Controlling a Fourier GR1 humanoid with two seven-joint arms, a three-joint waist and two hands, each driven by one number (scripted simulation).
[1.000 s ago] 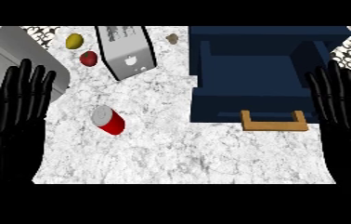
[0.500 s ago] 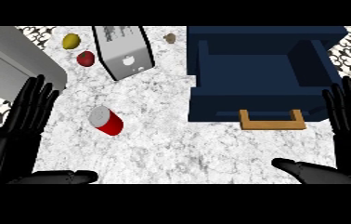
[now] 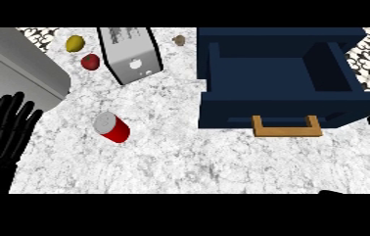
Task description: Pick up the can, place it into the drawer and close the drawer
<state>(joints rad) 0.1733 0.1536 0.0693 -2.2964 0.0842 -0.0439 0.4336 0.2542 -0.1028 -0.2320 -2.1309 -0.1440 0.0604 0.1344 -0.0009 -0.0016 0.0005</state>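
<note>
Counter [image 3: 217, 166]: white-grey marbled top, fills the head view from the near edge to the far edge.
Left hand [image 3: 16, 127]: black, at the view's left edge, fingers straight and pointing away from the robot, spread, holding nothing; it touches no object.
Right hand: only a sliver shows at the bottom right edge of the head view, so the state cannot be told.
Can [image 3: 112, 128]: red body with a silver end. The silver end faces the upper left, the red body runs to the lower right. It sits on the counter just right of the left hand's fingertips and apart from them, well left of the drawer and outside it. Cannot tell whether it stands upright or lies tilted.
Drawer handle [image 3: 286, 128]: tan bar on the drawer's near face, level with the can.
Drawer [image 3: 278, 110]: dark blue, pulled open toward the robot, inner floor and side walls showing. It takes up the right half of the counter.
Grey slab [image 3: 29, 76]: rounded corner, at the left edge beyond the left hand.
Grey box [image 3: 131, 54]: stands beyond the can, between the fruit and the drawer.
Red fruit [image 3: 90, 61]: just left of the grey box.
Yellow fruit [image 3: 74, 43]: just beyond the red fruit.
Brown item [image 3: 179, 40]: small, far edge, between the grey box and the drawer; too small to identify.
</note>
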